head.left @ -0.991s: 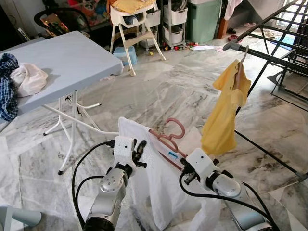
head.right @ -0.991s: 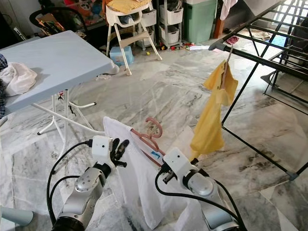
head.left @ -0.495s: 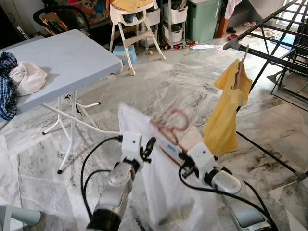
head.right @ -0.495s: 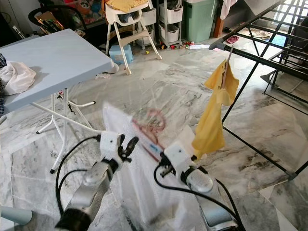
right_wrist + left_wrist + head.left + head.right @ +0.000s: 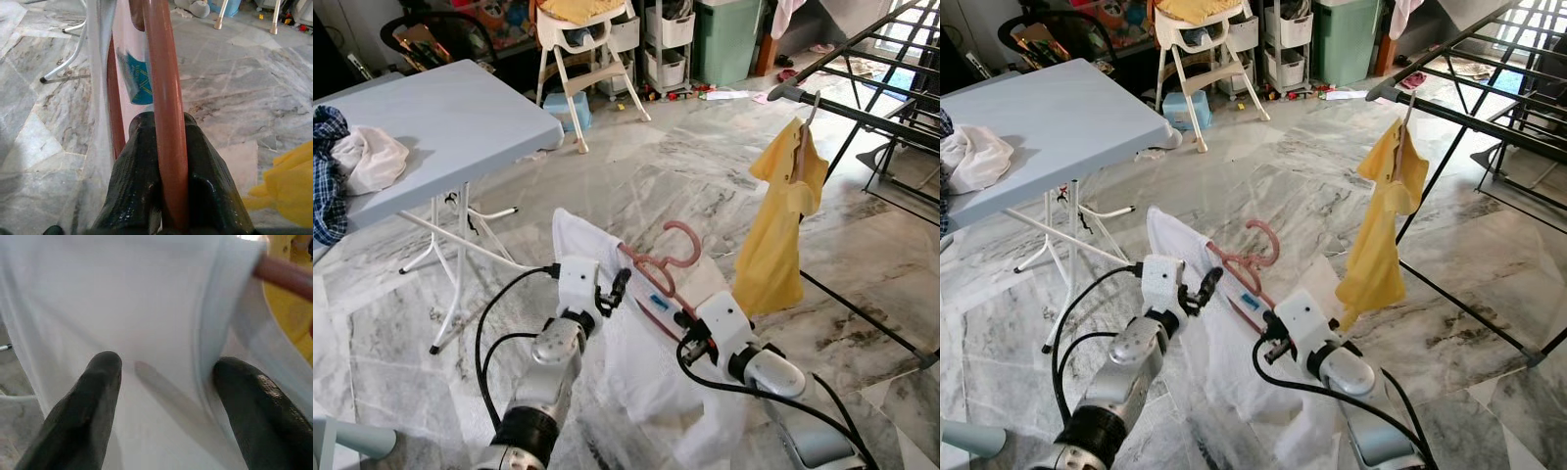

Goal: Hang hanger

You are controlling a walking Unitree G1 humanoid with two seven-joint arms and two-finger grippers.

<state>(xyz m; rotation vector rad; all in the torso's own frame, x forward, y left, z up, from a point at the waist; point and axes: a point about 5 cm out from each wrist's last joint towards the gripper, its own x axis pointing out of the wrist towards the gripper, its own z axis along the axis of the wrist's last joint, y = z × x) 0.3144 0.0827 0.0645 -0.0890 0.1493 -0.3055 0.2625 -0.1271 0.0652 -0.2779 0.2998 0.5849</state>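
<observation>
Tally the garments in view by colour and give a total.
White: 2, the shirt on the pink hanger that the right gripper clamps, and a bundle on the table.
Yellow: 1, the shirt hanging on the rack.
Blue plaid: 1, the cloth beside the white bundle.
Total: 4

— Any words or numbers to read here?

— None I can make out. The white shirt [image 5: 636,343] carries a small blue tag [image 5: 138,79] at its collar, beside the pink hanger [image 5: 164,98], but its print is too blurred to read.

— Anything on the yellow shirt [image 5: 781,230] or the green bin [image 5: 728,39]?

— No lettering shows on either. The desk [image 5: 440,127] bears no label, and the boxes at the back are too small to tell.
</observation>
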